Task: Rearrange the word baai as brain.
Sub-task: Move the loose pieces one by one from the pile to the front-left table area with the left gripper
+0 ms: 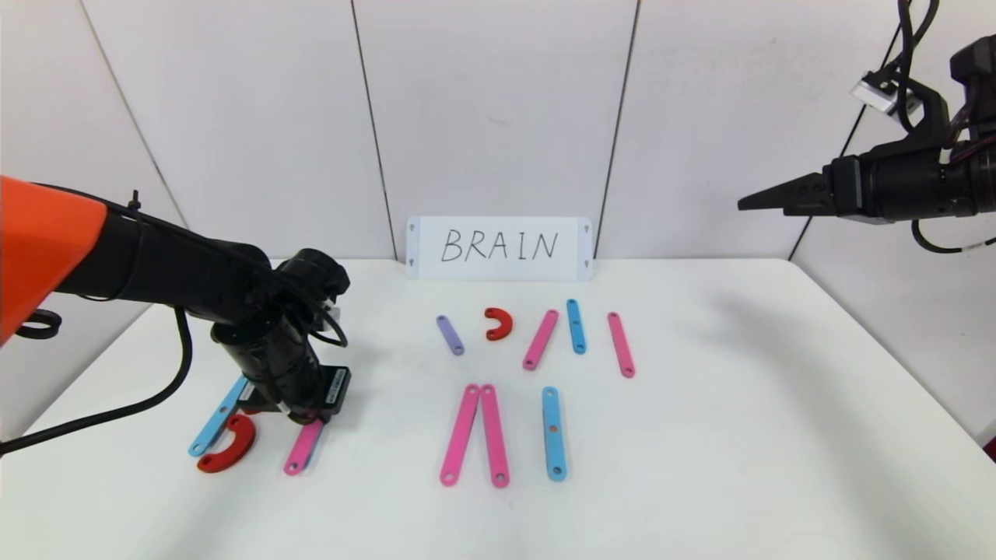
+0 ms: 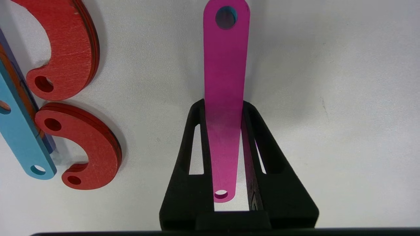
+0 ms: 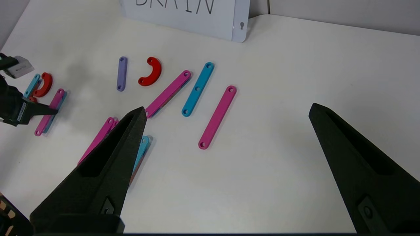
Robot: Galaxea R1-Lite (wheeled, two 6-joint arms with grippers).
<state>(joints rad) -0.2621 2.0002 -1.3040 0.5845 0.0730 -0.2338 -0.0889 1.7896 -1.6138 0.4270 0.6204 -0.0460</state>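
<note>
A: Where is the left gripper (image 2: 223,108)?

B: Low over the tabletop (image 1: 739,435) near its left edge, toward the front. Its jaws are closed on a pink strip (image 2: 225,98); the wrist view shows the strip running between them with a blue piece just visible through its end hole.

A: What lies beside it?

B: A light-blue strip (image 1: 218,418) angled toward the left edge, with a red half-ring (image 1: 230,446) touching its near end. The left wrist view shows a second red half-ring (image 2: 70,46) just beside the first, close to the same blue strip.

A: And the rest of the word?

B: Spread across the middle of the tabletop. Toward the back edge, in front of the white card (image 1: 499,247) reading BRAIN, there is a short purple strip (image 1: 450,335), a small red half-ring (image 1: 499,323), a slanted pink strip (image 1: 540,340), a short blue strip (image 1: 576,327) and another pink strip (image 1: 621,344), all apart from one another. Nearer the front edge, two long pink strips (image 1: 475,435) meet at their far ends and splay apart, and a blue strip (image 1: 552,433) lies just to their right.

A: The right gripper (image 3: 226,111)?

B: Raised well above the right edge of the tabletop, jaws spread wide and holding nothing.
</note>
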